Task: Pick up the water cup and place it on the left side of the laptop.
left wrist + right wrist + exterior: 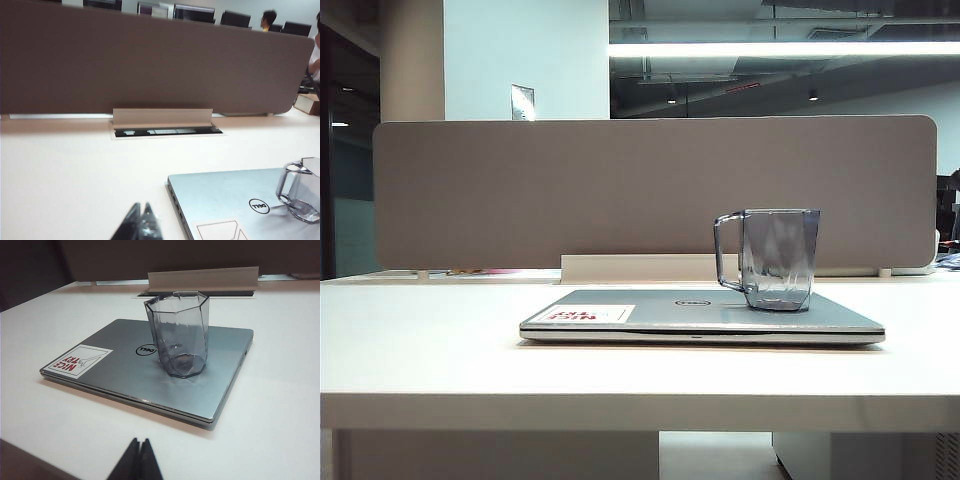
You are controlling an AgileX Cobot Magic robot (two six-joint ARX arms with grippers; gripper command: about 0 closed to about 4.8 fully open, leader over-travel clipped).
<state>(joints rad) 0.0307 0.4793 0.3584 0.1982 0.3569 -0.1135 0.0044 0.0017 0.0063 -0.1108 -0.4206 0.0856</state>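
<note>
The water cup (778,259), a clear grey-tinted faceted mug with a squared handle, stands upright on the closed silver laptop (650,315), on the right part of its lid. The right wrist view shows the water cup (179,334) on the laptop (115,365) beside the Dell logo, with a white sticker with red lettering (80,360) on the lid. My right gripper (139,442) is shut and empty, over the table short of the laptop's front edge. My left gripper (142,206) is shut and empty, over bare table beside the laptop (225,200); the water cup (300,192) is at the frame edge. Neither gripper shows in the exterior view.
A grey partition screen (650,190) runs along the back of the white table (420,350). A raised cable flap (161,116) over a cable slot sits in front of it. Monitors and people are behind the screen.
</note>
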